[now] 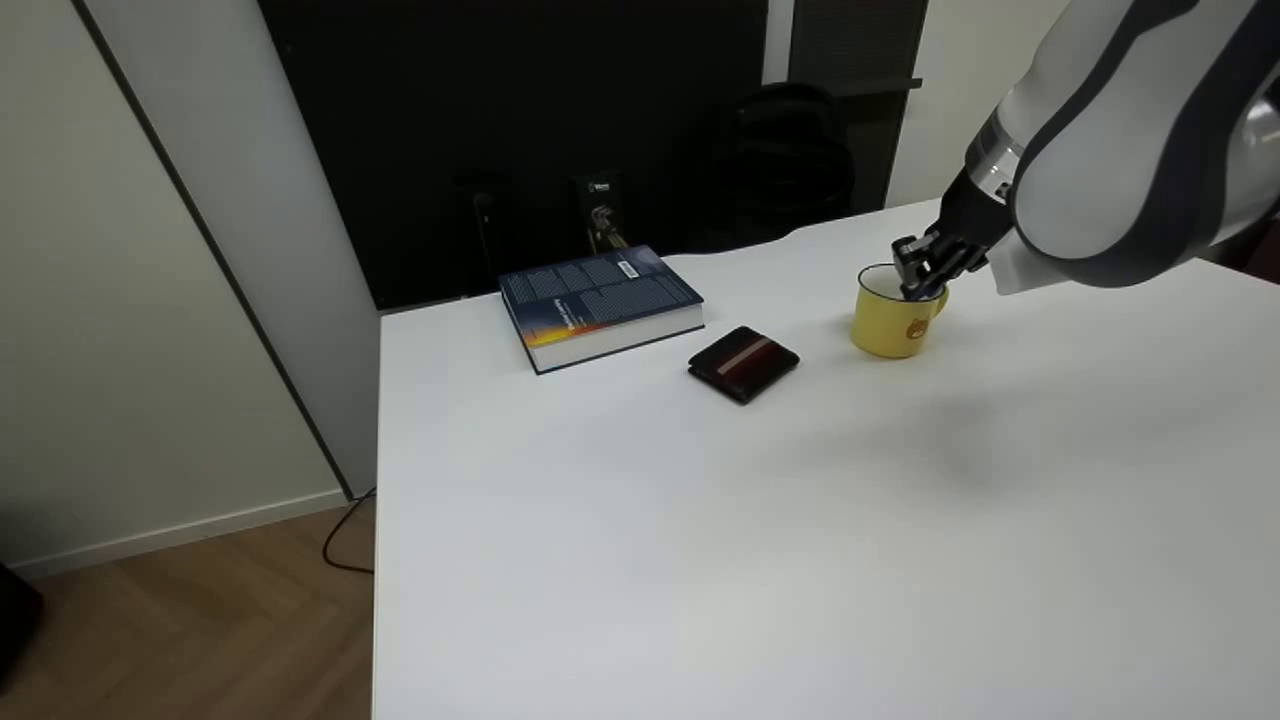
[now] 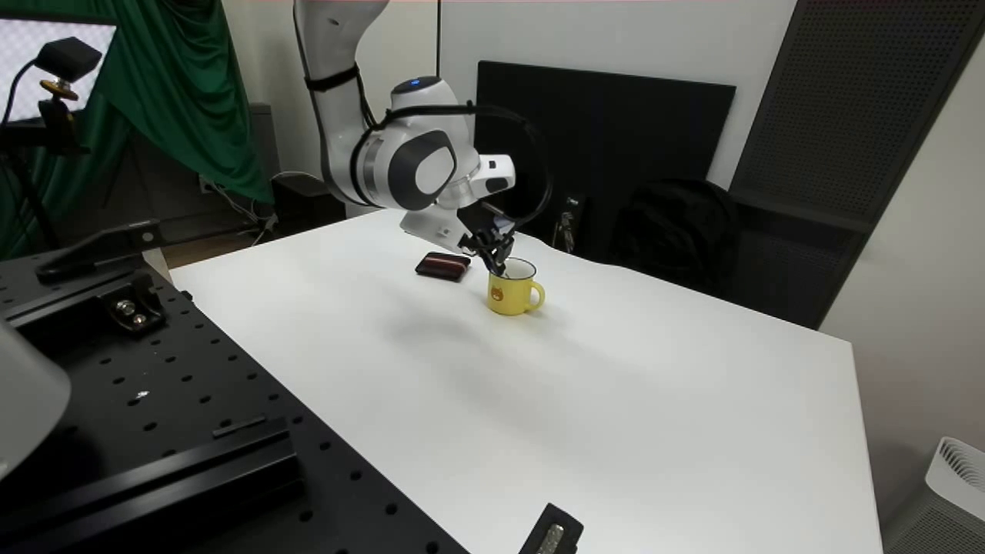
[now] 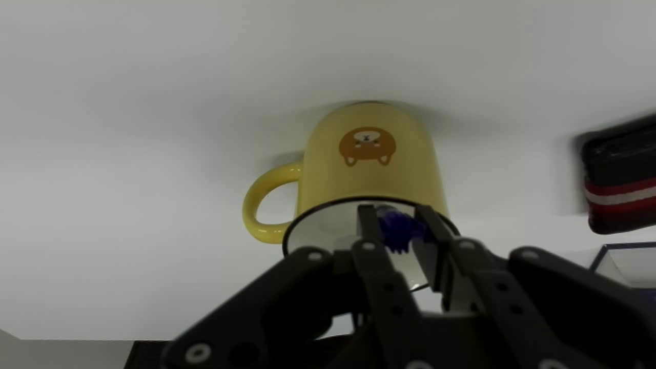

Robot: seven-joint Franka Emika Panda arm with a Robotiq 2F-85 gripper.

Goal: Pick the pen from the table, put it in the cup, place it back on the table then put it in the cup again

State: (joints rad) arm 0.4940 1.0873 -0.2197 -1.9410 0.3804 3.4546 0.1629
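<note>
Looks like lab: robot arm (image 2: 431,169), perforated black plate (image 2: 181,408), mounted camera (image 2: 69,58).

In an exterior view, a pale wall (image 1: 130,300) with a light baseboard (image 1: 190,532) stands at the left, bordering a wood floor (image 1: 200,625) with an angled pattern. In both exterior views, a black panel (image 1: 480,130) stands at the far side, with a dark item (image 2: 677,223) of unclear outline at its right. In an exterior view, a green curtain (image 2: 181,92) hangs at the far left beside a bright white panel (image 2: 23,42), with a dark perforated panel (image 2: 862,115) at the far right and a white vented appliance (image 2: 950,492) at the near right.
</note>
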